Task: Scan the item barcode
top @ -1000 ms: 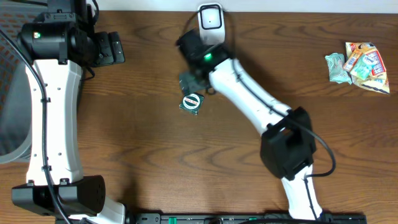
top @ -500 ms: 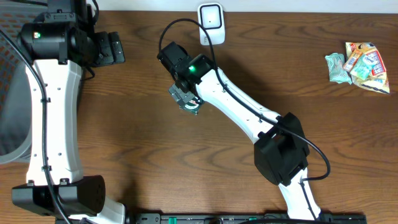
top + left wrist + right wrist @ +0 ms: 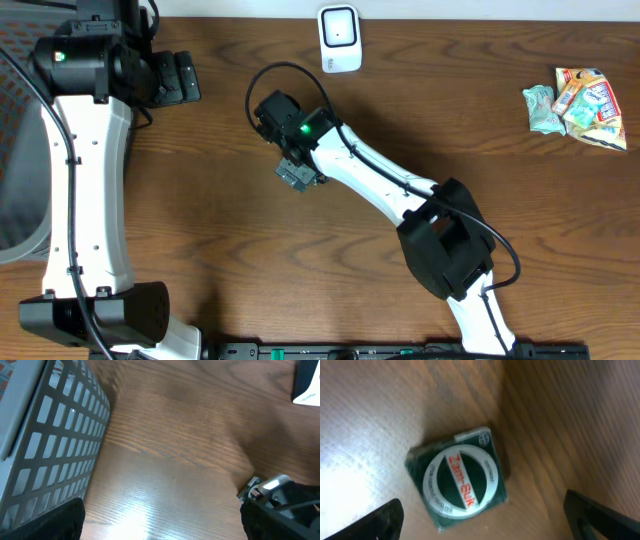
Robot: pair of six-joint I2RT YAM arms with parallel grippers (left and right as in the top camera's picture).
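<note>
Hidden: from overhead, the right gripper (image 3: 297, 172) covers the box, so only the right wrist view shows it whole.
Item: a green square Zam-Buk box (image 3: 461, 482) lies flat on the wooden table (image 3: 230, 230), round white label up, nearer the robot's base than the white scanner (image 3: 340, 38) and a little toward the left arm's side.
Barcode: none can be made out on the face that shows.
Right jaws: spread wide, only the dark fingertips (image 3: 385, 520) showing at the lower corners. They stand either side of the box without touching it.
Left gripper (image 3: 178, 78): well off to the left arm's side of the scanner, jaws released with nothing between them.
Cut off: the grey lattice basket (image 3: 55, 435) runs out of the left wrist view, where only a corner of the scanner shows.
Unclear: a small pale piece (image 3: 265, 486) beside the left gripper's finger.
Around: crumpled snack packets (image 3: 578, 103) lie far from the scanner, on the right arm's side.
</note>
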